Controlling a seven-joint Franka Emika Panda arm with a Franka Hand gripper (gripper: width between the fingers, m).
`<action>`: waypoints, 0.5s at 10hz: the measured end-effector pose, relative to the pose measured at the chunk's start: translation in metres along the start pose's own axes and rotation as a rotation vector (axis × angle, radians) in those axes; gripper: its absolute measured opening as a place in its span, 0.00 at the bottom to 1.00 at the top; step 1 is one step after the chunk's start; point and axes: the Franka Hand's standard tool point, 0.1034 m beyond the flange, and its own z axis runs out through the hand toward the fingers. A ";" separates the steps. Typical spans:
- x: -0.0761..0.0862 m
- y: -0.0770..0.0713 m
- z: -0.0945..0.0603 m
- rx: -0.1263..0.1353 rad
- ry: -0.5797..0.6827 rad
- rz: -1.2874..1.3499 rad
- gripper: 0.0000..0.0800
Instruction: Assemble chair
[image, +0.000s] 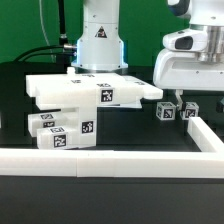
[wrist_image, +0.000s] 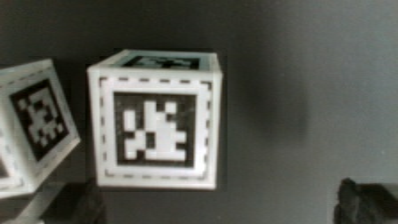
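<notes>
Matte white blocky leg (wrist_image: 160, 118), square black-white tags; end effector (image: 176, 98) jaws spread

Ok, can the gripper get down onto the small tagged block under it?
Probably yes: the gripper hangs open above the small block, nothing covers that block, and the neighbouring block stands apart, though close.

The chunky white plastic chair pieces (image: 70, 92) look matt and smooth, the white robot arm's shell (image: 100, 45) glossy, the black tabletop (image: 135, 135) dull.
</notes>
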 end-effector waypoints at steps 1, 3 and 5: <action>-0.002 0.002 0.002 -0.003 -0.002 0.002 0.81; -0.006 0.006 0.004 -0.007 0.005 0.003 0.81; -0.010 0.010 0.007 -0.011 0.007 0.003 0.81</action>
